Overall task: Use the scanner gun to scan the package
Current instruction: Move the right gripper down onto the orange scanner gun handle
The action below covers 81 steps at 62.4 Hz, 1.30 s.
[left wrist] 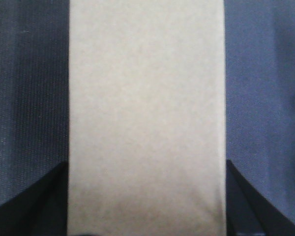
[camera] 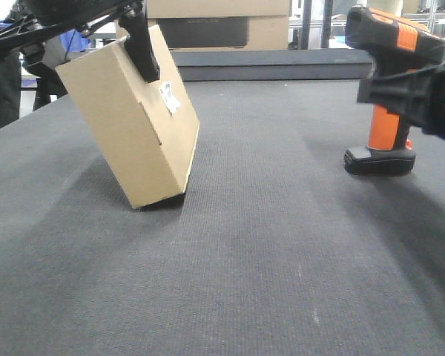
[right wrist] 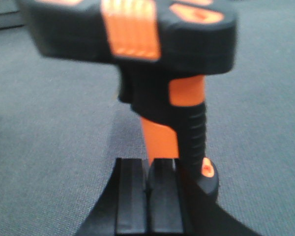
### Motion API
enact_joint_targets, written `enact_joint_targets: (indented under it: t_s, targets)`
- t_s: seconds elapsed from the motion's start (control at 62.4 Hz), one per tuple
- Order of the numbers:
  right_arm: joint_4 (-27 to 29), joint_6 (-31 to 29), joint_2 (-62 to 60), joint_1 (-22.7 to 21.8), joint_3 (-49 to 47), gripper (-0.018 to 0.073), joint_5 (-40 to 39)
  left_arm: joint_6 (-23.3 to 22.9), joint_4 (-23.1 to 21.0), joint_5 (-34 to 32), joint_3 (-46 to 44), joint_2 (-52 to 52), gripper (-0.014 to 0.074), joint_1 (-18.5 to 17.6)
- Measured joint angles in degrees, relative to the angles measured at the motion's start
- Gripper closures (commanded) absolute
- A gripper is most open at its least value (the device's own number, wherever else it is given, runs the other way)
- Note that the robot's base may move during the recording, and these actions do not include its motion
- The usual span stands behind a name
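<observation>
Though print blurs, package (camera: 126, 126) bears white label (camera: 169, 97).

The package (camera: 126, 126) is a small plain brown cardboard box with a white barcode label (camera: 169, 96) on its narrow right-hand face. It is tipped over to the left, with only its lower edge on the dark mat (camera: 252, 267) at the left of the front view, and in the left wrist view its bare brown face (left wrist: 146, 118) fills the middle. The scanner gun (camera: 386, 127), black with bright orange panels and a ribbed handle (right wrist: 191, 128), stands upright well apart at the right, foot down and head pointing left.
</observation>
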Motion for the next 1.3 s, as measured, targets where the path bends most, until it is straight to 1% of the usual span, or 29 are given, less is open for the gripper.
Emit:
enact_joint_targets:
  t_s: [0.064,0.256,0.32,0.433,1.074,1.106,1.17,1.298]
  targets:
    - [-0.63,0.23,1.48,0.00,0.00,0.0701,-1.91,0.00,0.00,0.00,0.00,0.00,0.0708,0.00]
    - [-1.02,3.86,4.63,0.00,0.00,0.0701,-8.60,0.00,0.00,0.00,0.00,0.00,0.0708,0.00]
    - [-1.02,4.23,5.01,0.00,0.00,0.0701,-11.70,0.00,0.00,0.00,0.00,0.00,0.0708,0.00]
    - [-1.02,4.32,5.01,0.00,0.00,0.0701,-14.75,0.00,0.00,0.00,0.00,0.00,0.0708,0.00]
    - [-4.66,4.57,5.05,0.00,0.00,0.0699,-13.28,0.00,0.09,-0.71,0.00,0.00,0.0708,0.00]
    - [-4.78,4.57,5.05,0.00,0.00,0.0680,-13.13,0.00,0.09,-0.71,0.00,0.00,0.0708,0.00]
    - [-4.78,4.57,5.05,0.00,0.00,0.0590,-13.01,0.00,0.09,-0.71,0.00,0.00,0.0708,0.00]
    - [-4.90,4.57,5.05,0.00,0.00,0.0312,-12.89,0.00,0.09,-0.71,0.00,0.00,0.0708,0.00]
